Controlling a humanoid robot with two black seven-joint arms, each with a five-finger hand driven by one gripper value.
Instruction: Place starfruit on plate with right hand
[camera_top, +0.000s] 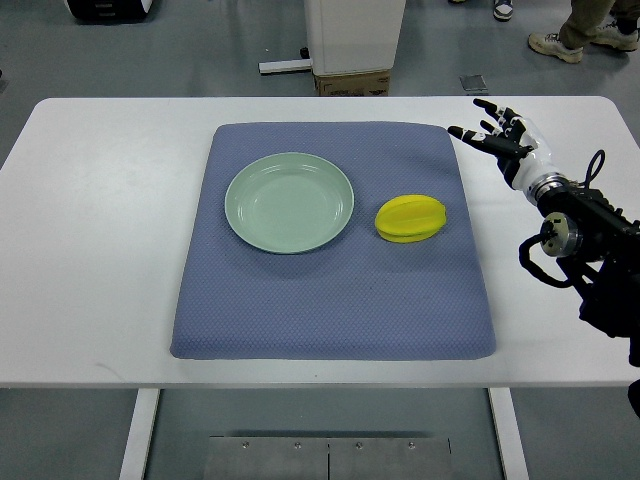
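A yellow starfruit (410, 218) lies on the blue mat (330, 300), just right of a pale green plate (289, 201). The plate holds nothing. My right hand (497, 132) hovers over the white table past the mat's far right corner, fingers spread and holding nothing. It is well to the right of and beyond the starfruit. Its black forearm comes in from the right edge. The left arm does not show.
The white table (90, 250) extends around the mat on all sides. Beyond its far edge stand a white pedestal with a cardboard box (352, 45), and a person's shoes (555, 42) on the floor.
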